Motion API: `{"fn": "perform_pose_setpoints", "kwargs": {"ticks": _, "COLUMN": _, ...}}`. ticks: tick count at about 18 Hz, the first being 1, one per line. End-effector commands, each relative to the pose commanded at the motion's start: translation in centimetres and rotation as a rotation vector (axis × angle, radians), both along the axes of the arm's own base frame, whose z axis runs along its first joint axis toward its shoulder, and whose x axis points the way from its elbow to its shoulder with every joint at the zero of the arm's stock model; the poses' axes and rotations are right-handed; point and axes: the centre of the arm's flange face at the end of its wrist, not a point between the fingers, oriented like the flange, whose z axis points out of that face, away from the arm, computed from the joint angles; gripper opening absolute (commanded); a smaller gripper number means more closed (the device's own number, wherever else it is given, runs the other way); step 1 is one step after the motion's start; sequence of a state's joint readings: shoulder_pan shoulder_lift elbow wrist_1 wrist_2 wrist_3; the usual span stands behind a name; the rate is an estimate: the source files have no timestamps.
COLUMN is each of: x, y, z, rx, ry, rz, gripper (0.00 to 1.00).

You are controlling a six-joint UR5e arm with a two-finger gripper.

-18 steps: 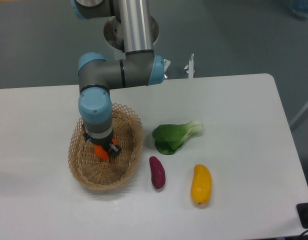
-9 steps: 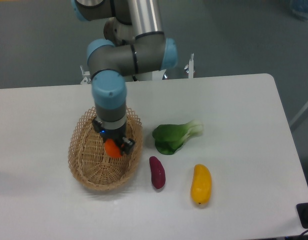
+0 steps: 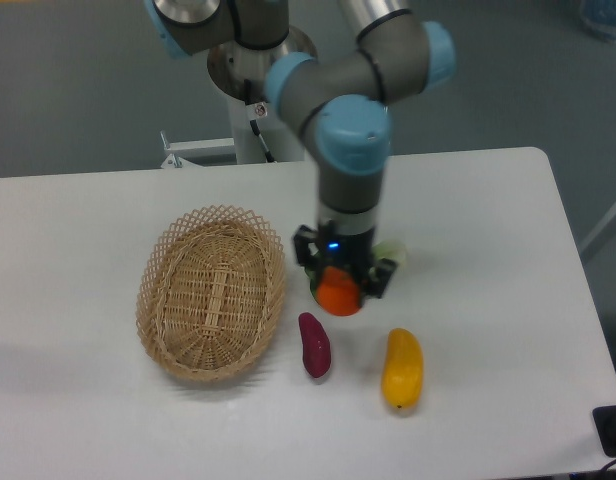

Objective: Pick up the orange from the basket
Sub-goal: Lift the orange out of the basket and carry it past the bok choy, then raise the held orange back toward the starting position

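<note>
Orange and round, the orange sits pinched in the claw, with dark fingers pressed on both sides of it. It is near the middle of the frame, out of the basket and well to the right of it. The claw hangs straight down from the grey and blue arm, which comes in from the top of the frame. Right behind the orange, a green leafy vegetable peeks out, mostly hidden by the claw. The orange touches neither it nor the counter. The basket is tan and woven, and it lies at the left of the frame with nothing in it. A purple sweet potato lies just right of the basket, below the orange. A yellow mango lies to the right of that, at the lower middle of the frame. The counter is white and smooth with a rounded corner at the upper right. Behind it the floor is dark grey.
</note>
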State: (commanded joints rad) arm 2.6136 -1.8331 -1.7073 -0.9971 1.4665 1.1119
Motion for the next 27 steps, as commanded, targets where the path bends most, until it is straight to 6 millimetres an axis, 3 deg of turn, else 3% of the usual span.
{"fn": "perform_pose_setpoints", "kwargs": {"ticks": 7, "x": -8.5, "y": -6.5, "z": -0.8, "rx": -0.026, "ry": 0.028, "rz": 0.006, "gripper": 0.47}}
{"fn": "perform_pose_setpoints", "kwargs": {"ticks": 12, "x": -12.0, "y": -11.2, "z": -2.1, "rx": -0.046, "ry": 0.029, "rz": -0.042, "gripper": 0.47}}
{"fn": "perform_pose_setpoints", "kwargs": {"ticks": 16, "x": -13.2, "y": -11.2, "z": -2.6, "rx": -0.055, "ry": 0.036, "rz": -0.076, "gripper": 0.47}}
{"fn": "perform_pose_setpoints", "kwargs": {"ticks": 27, "x": -13.1, "y": -10.6, "z": -2.8, "rx": -0.066, "ry": 0.045, "rz": -0.101, "gripper": 0.49}}
